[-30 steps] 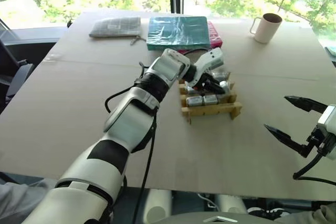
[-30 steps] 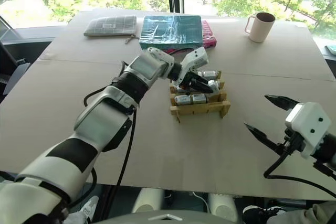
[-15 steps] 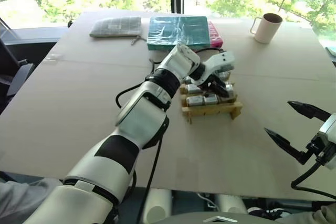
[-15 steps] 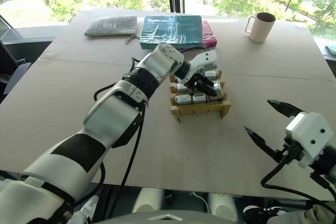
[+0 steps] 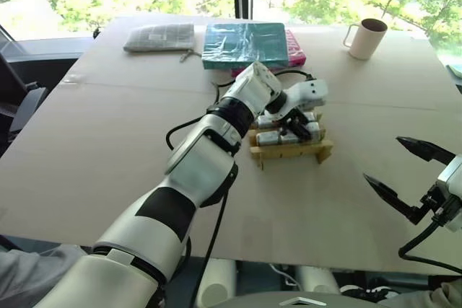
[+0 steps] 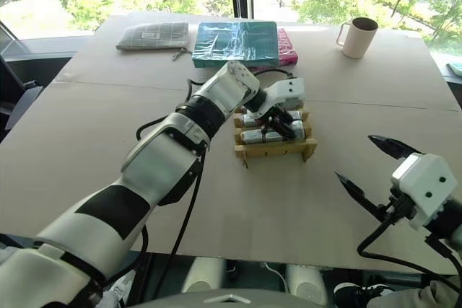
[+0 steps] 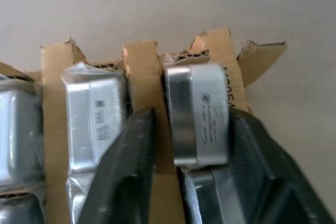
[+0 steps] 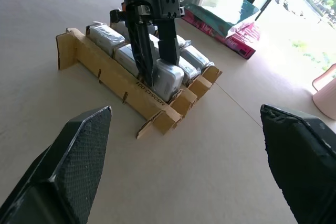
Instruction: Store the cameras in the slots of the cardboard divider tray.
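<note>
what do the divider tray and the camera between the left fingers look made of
Divider tray: raw tan corrugated cardboard, matte; fluting shows at torn edges. Camera: looks like brushed silver metal or metallised plastic, with a soft sheen; which one is unclear.

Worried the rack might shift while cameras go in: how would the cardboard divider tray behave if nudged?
The cardboard divider tray looks like thin corrugated board with torn edges, so probably light and easily bent. It lies flat on the smooth table, so a sideways push would likely slide it. The cameras in it may add some steadying weight.
</note>
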You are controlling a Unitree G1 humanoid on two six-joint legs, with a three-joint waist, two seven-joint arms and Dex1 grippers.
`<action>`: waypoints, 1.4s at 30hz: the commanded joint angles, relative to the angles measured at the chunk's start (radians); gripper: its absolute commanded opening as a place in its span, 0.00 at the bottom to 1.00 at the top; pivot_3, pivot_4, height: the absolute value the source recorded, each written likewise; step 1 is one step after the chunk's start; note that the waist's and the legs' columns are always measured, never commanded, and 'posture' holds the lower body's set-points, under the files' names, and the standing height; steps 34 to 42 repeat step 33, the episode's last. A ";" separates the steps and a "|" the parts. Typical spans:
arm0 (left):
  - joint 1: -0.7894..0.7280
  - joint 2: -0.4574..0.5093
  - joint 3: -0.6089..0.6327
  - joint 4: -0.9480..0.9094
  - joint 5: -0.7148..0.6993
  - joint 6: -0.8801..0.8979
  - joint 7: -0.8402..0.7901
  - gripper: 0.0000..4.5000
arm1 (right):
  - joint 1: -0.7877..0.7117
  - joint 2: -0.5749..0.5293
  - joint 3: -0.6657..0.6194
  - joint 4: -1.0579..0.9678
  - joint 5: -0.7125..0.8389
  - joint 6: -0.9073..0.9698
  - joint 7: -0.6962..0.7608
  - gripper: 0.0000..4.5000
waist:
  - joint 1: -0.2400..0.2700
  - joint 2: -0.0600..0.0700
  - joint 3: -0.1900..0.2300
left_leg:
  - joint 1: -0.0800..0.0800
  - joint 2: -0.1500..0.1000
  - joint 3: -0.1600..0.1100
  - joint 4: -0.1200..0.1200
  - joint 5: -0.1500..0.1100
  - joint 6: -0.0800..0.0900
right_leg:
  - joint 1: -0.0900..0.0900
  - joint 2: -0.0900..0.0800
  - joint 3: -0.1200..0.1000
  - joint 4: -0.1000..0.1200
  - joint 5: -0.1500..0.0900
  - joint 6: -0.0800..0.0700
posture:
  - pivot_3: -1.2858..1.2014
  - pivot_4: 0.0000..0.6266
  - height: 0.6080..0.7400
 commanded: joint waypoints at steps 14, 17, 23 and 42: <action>0.604 0.252 0.658 -1.099 -0.438 0.352 0.335 0.74 | -0.124 0.045 0.054 0.050 0.066 0.144 -0.215 1.00 | -0.023 0.008 -0.004 | 0.012 0.006 0.002 -0.001 0.000 0.000 | 0.010 0.002 0.006 0.002 0.002 -0.003 | 0.52 0.24 1.00; 0.831 0.277 0.764 -1.246 -0.572 0.409 0.334 0.74 | -0.106 0.062 0.063 0.094 0.029 0.106 -0.214 1.00 | -0.012 0.007 -0.004 | 0.011 0.006 0.001 0.000 0.000 0.000 | 0.010 0.001 0.004 0.002 0.002 -0.003 | 0.52 0.24 1.00; 1.236 0.350 0.782 -1.484 -0.563 0.297 0.408 0.99 | 0.005 0.085 0.051 0.134 0.003 0.020 -0.139 1.00 | 0.004 0.007 -0.005 | 0.011 0.006 0.001 -0.001 0.000 0.000 | 0.011 -0.001 0.004 0.000 0.002 -0.003 | 0.52 0.24 1.00; 1.426 0.413 0.798 -1.529 -0.635 0.206 0.452 0.99 | 0.096 0.087 0.058 0.182 -0.029 -0.082 -0.081 1.00 | -0.001 0.006 -0.009 | 0.015 0.007 0.002 -0.001 -0.003 -0.005 | 0.011 -0.010 0.003 0.000 0.000 -0.007 | 0.52 0.24 1.00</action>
